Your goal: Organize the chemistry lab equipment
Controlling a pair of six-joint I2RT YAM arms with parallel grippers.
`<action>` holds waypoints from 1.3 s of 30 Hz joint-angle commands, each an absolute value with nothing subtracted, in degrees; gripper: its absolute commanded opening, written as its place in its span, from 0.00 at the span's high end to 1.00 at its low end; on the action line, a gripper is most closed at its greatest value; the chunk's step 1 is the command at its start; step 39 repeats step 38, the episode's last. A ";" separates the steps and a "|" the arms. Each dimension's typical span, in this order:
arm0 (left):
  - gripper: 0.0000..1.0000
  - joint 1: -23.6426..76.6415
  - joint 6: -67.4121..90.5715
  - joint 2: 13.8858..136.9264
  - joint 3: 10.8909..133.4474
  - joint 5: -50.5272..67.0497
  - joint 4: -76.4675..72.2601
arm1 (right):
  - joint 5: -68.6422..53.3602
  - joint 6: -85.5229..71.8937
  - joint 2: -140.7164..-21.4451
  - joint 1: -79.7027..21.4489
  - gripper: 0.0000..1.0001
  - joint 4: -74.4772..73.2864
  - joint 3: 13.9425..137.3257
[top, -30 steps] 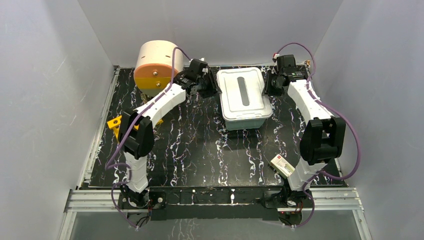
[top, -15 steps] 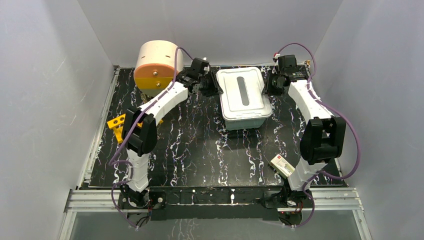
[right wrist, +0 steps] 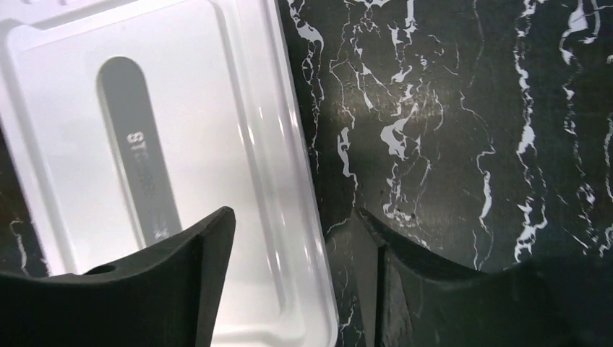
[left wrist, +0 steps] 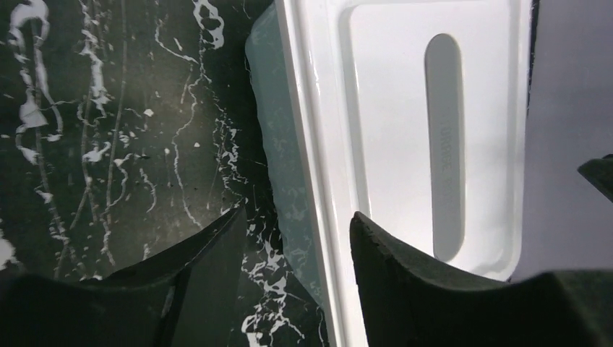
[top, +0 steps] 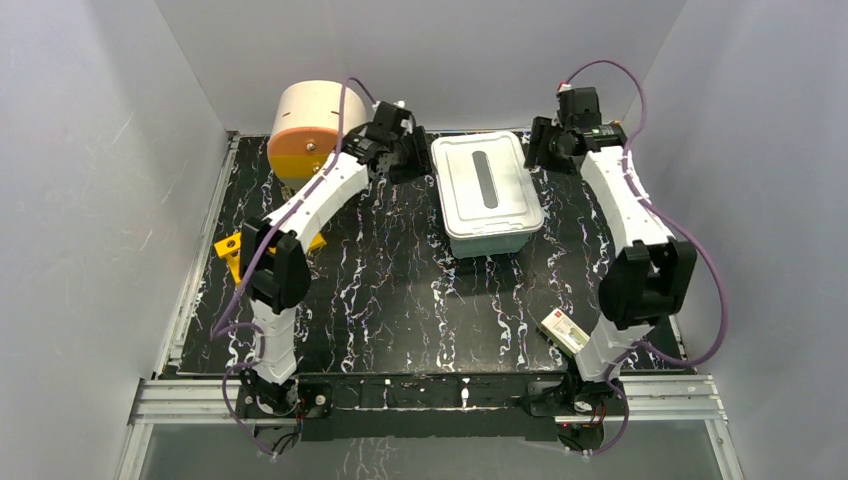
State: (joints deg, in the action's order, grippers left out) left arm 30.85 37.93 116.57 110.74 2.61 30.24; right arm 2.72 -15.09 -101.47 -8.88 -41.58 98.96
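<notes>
A white lidded plastic box (top: 485,192) stands at the back middle of the table. My left gripper (top: 412,160) is open at the box's far left edge; in the left wrist view (left wrist: 298,213) its jaws straddle the lid rim (left wrist: 318,188) without touching it. My right gripper (top: 545,148) is open at the box's far right edge; in the right wrist view (right wrist: 296,212) its jaws straddle the lid rim (right wrist: 289,188) with gaps on both sides. An orange-yellow holed rack (top: 232,245) lies at the left, partly behind the left arm. The hose, flask, clamp and rod are out of view.
A cream and orange cylinder (top: 308,130) lies on its side at the back left, close to the left wrist. A small white packet with a red label (top: 565,331) lies near the right arm's base. White walls close in the table on three sides.
Both grippers have risen and drawn back toward the far wall along the box's sides. The box has stayed about where it was.
</notes>
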 commanded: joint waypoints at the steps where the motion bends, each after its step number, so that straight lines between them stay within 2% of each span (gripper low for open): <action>1: 0.41 29.63 33.85 102.47 110.04 -0.68 33.58 | 3.74 -17.74 -90.17 -9.00 0.30 -42.43 98.45; 6: 0.20 28.95 31.97 88.34 100.94 -4.46 37.73 | 1.47 -17.88 -80.57 -9.35 0.26 -43.98 91.46; 7: 0.17 28.72 31.02 85.14 98.12 -4.88 37.47 | 1.46 -17.85 -77.96 -9.35 0.23 -42.54 88.44; 10: 0.03 28.48 29.93 76.33 91.92 -8.02 38.05 | 0.92 -17.24 -70.32 -9.40 0.04 -40.68 82.15; 11: 0.02 28.48 29.93 73.87 90.65 -9.08 38.95 | 0.69 -16.80 -68.52 -9.35 0.02 -40.92 81.39; 17: 0.02 28.55 31.70 60.47 86.09 -15.88 46.23 | 2.42 -15.33 -59.43 -9.37 0.01 -40.69 78.38; 24: 0.02 28.54 28.71 51.14 90.45 -25.29 53.94 | 8.75 -14.80 -50.73 -9.40 0.01 -40.91 78.04; 31: 0.02 28.52 27.82 48.54 97.36 -28.68 60.80 | 10.74 -15.00 -43.98 -9.36 0.01 -39.58 77.12; 39: 0.02 28.51 25.48 47.06 95.91 -26.98 61.02 | 10.88 -15.98 -41.75 -9.37 0.02 -39.81 75.12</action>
